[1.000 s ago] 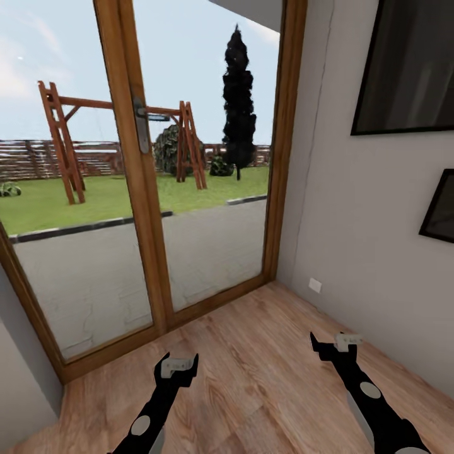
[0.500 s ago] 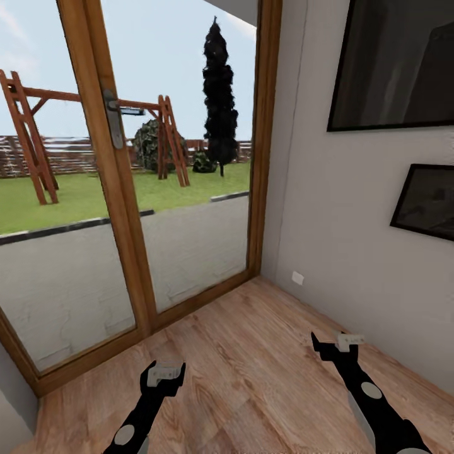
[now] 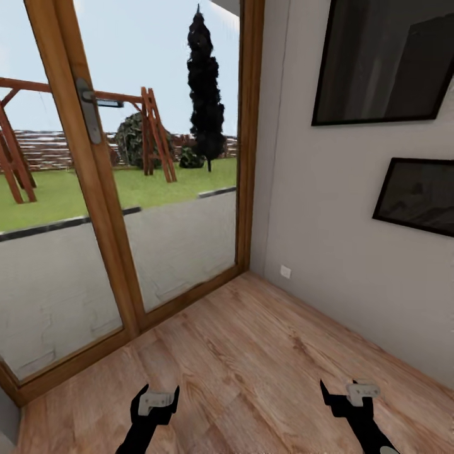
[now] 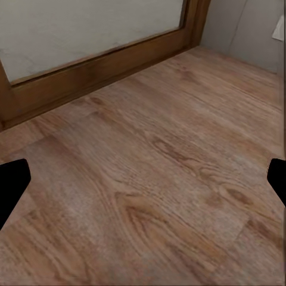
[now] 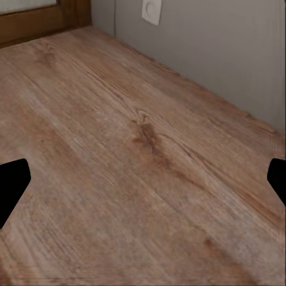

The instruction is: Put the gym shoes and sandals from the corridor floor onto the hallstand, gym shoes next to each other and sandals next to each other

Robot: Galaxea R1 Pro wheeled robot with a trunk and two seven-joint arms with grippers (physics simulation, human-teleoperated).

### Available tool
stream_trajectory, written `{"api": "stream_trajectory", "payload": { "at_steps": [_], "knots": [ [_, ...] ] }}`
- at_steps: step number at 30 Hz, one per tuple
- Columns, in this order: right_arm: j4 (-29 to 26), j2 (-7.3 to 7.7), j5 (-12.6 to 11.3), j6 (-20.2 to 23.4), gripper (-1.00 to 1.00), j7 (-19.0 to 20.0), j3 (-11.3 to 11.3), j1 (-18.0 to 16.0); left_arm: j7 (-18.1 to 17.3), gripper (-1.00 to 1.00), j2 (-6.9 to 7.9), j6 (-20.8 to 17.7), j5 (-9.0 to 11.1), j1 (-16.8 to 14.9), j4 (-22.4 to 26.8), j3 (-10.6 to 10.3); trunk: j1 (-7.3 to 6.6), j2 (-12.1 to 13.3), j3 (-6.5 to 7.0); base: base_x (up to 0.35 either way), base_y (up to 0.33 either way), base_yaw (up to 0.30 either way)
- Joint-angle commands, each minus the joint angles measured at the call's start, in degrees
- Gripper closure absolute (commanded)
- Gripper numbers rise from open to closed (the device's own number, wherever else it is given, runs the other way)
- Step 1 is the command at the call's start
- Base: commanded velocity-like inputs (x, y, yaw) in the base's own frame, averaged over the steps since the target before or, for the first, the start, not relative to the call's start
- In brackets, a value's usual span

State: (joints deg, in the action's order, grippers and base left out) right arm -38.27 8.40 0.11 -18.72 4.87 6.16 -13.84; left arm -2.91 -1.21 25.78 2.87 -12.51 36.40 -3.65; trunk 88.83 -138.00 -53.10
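Head view, nearest first: the left end effector (image 3: 154,401) and the right end effector (image 3: 350,394) hang low over the corridor floor (image 3: 252,353), each with its fingers spread wide and nothing held or touched. The floor's planks run with their long axis from the near side toward the wooden-framed glass door (image 3: 94,208) and the grey wall (image 3: 353,252), where a small white socket (image 3: 285,272) sits low, two dark framed pictures (image 3: 384,60) hanging higher up.
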Motion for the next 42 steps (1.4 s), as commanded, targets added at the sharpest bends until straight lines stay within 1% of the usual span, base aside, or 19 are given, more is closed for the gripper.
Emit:
{"api": "stream_trajectory", "payload": {
  "at_steps": [1, 7, 10, 11, 13, 18, 26, 27, 30, 42],
  "knots": [
    [0.1, -0.06, 0.0, -0.9, -1.0, 0.5, 0.5, 0.5, -0.3, -1.0, 0.02, 0.2, 0.3, 0.1, -0.1, 0.0, -0.01, 0.0, -0.14, 0.0, 0.0, -0.15],
    [0.8, -0.21, 0.0, -4.0, -1.0, 0.6, 3.5, 2.7, -0.3, -1.0, 0.1, 0.5, 0.3, 1.2, -0.1, 0.1, -0.01, 0.0, -0.66, 0.0, 0.0, -0.15],
    [1.7, -0.3, 0.0, -4.7, -1.0, 0.6, 4.8, 3.2, -0.3, -1.0, 0.13, 0.5, 0.4, 1.9, -0.1, 0.1, -0.01, 0.0, -0.92, 0.0, 0.0, -0.151],
    [2.9, -0.33, 0.0, -5.1, -1.0, 0.7, 5.6, 3.6, -0.3, -1.0, 0.1, 0.7, 0.4, 2.5, -0.1, 0.1, -0.01, 0.0, -1.0, 0.0, 0.0, -0.152],
    [3.7, -0.35, 0.0, -5.3, -1.0, 0.7, 5.9, 3.7, -0.3, -1.0, 0.09, 0.7, 0.4, 2.7, 0.0, 0.1, -0.01, 0.0, -1.17, 0.0, 0.0, -0.154],
    [4.7, -0.35, 0.0, -5.4, -1.0, 0.7, 6.2, 3.8, -0.3, -1.0, -0.05, 0.7, 0.4, 2.9, 0.3, 0.1, -0.01, 0.0, -1.53, 0.0, 0.0, -0.131],
    [5.2, -0.36, 0.0, -5.4, -1.0, 0.6, 6.2, 3.9, -0.3, -1.0, -0.25, 0.7, 0.4, 2.9, -0.1, 0.0, -0.01, 0.0, -1.64, 0.017, 0.006, -0.027],
    [6.3, -0.38, -0.1, -5.4, -1.0, 0.7, 6.2, 3.9, -0.3, -1.0, -0.29, 0.7, 0.4, 2.9, -0.1, 0.0, -0.01, 0.0, -1.65, 0.2, 0.143, -0.004],
    [6.9, -0.39, 0.0, -5.4, -1.0, 0.7, 6.2, 3.9, -0.3, -1.0, -0.19, 0.7, 0.4, 2.9, -0.1, 0.0, -0.01, 0.0, -1.65, 0.233, 0.172, -0.002],
    [7.1, -0.4, -0.1, -5.5, -1.0, 0.7, 6.2, 3.9, -0.3, -1.0, -0.14, 0.7, 0.4, 2.9, 0.2, 0.0, -0.01, 0.0, -1.65, 0.263, 0.193, 0.0]
  ]
}}
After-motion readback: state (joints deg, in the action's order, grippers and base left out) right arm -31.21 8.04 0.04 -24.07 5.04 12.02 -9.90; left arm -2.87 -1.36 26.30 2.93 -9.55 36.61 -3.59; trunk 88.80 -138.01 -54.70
